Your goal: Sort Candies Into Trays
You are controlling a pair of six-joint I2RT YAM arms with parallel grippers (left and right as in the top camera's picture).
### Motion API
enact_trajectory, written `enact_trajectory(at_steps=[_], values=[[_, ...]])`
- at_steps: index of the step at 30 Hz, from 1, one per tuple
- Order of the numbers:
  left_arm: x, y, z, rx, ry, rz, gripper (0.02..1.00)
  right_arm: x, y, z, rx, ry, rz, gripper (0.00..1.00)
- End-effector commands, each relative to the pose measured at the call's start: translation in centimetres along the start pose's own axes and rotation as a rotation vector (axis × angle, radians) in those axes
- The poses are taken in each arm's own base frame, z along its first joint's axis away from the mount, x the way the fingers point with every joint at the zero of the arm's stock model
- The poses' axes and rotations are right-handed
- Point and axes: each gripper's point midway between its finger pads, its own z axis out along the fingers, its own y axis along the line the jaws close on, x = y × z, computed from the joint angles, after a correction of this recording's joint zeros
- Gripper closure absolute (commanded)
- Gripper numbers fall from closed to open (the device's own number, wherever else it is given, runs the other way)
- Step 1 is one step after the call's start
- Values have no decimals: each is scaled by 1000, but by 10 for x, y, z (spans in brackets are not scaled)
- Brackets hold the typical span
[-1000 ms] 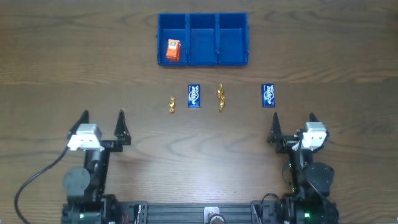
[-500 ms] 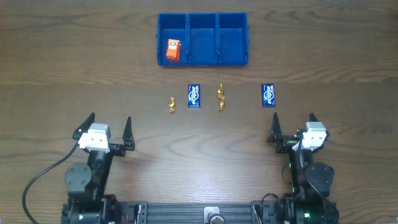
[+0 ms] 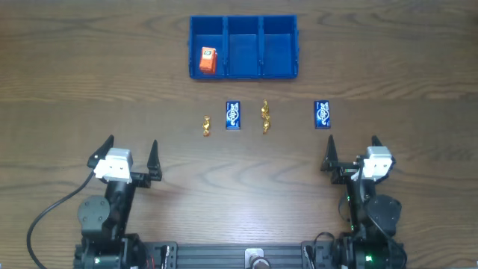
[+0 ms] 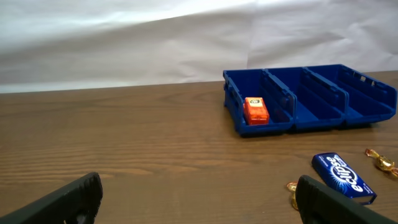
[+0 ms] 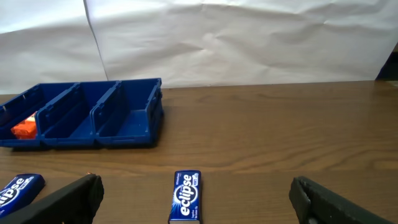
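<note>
Left gripper and right gripper gape empty; top view shows orange candy in left compartment of tray.

The left arm stands at 7 o'clock and the right arm at 5 o'clock, both folded back close to their bases, with the left gripper and right gripper pointing toward 12 o'clock, fingers spread wide apart.
</note>
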Motion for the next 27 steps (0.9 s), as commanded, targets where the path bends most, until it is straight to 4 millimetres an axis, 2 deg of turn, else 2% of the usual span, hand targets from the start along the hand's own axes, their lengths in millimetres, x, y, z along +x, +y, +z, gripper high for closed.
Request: enact_trajectory(at_steps=[1, 16, 19, 22, 24, 27], values=[[16, -3, 1, 19, 45, 8, 20, 1, 0, 0, 1, 0, 12, 3], [16, -2, 1, 12, 47, 7, 20, 0, 0, 0, 2, -5, 22, 3], [16, -2, 1, 12, 47, 7, 20, -8, 2, 0, -12, -35, 37, 3], [16, -2, 1, 12, 47, 7, 20, -18, 13, -1, -75, -75, 52, 3], [16, -2, 1, 12, 47, 7, 20, -24, 14, -2, -83, -95, 126, 3], [16, -2, 1, 12, 47, 7, 20, -45, 14, -7, -81, -129, 121, 3]])
